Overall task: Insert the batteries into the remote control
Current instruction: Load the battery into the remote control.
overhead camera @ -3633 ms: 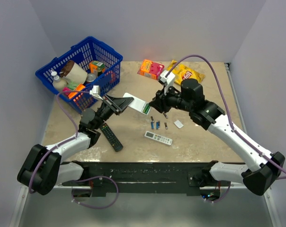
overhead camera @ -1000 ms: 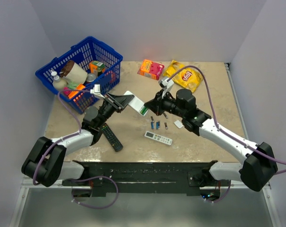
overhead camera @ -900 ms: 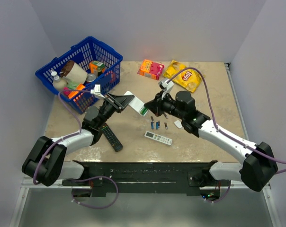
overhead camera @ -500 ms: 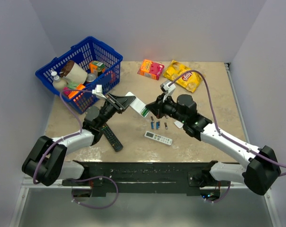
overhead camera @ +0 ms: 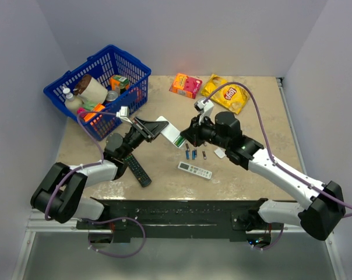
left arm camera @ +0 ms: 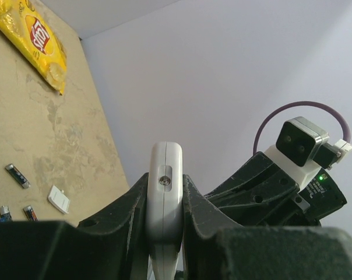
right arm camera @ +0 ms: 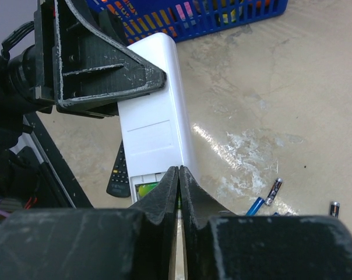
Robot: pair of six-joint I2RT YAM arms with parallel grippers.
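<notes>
Our left gripper [overhead camera: 152,129] is clamped on the white remote control [right arm camera: 154,111], holding it above the middle of the beige table [overhead camera: 263,134]. Our right gripper [right arm camera: 179,175] has its jaws pressed together, tips at the remote's open end. The batteries [overhead camera: 192,154] lie on the table just near of it. A blue basket [overhead camera: 135,71] sits far left, with pale walls around.

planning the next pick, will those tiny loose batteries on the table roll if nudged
The tiny slim cylindrical blue and grey batteries lie on their sides on the flat beige tabletop, so a nudge would probably roll them. They are likely light, given their size.
</notes>
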